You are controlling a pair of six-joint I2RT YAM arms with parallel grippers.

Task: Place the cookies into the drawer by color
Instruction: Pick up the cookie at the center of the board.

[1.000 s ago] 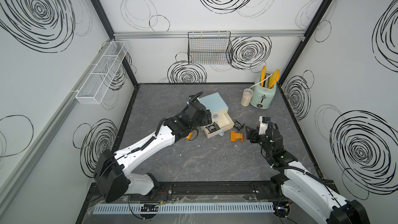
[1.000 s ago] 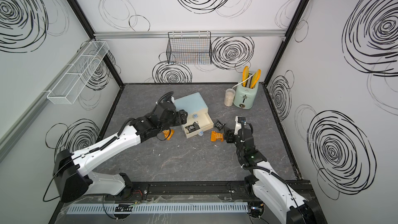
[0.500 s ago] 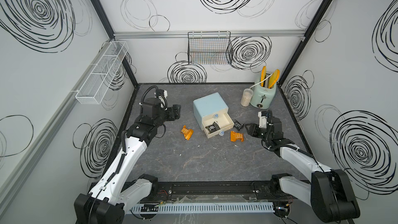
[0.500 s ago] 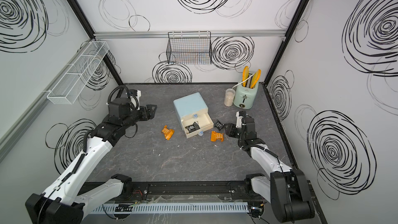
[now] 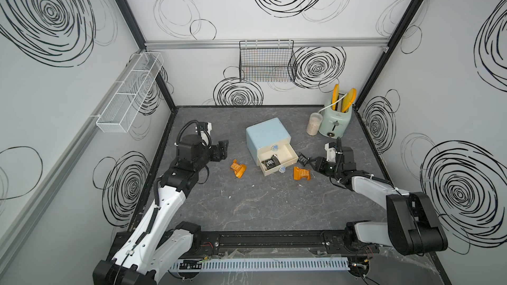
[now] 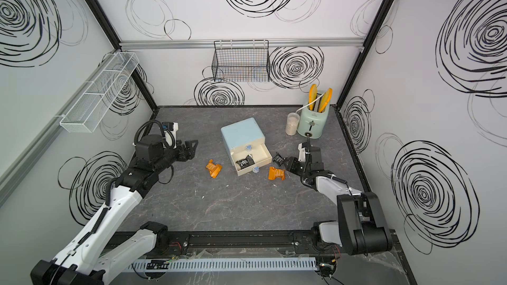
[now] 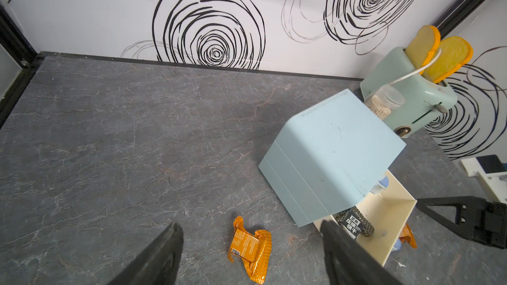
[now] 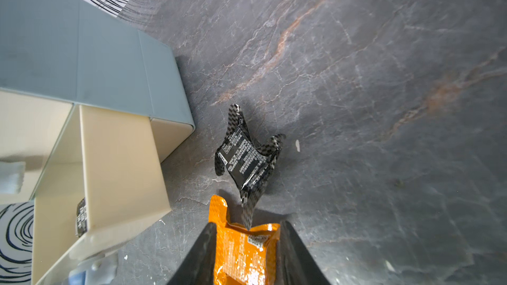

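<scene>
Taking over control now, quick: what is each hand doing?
Left hand: open, empty.
Right hand: fingers part-open and closing, just short of the black packet; it grips nothing.

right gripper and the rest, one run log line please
left gripper open, empty | right gripper closing just short of black cookie, empty | drawer open, second black cookie inside | both orange cookies on table
</scene>
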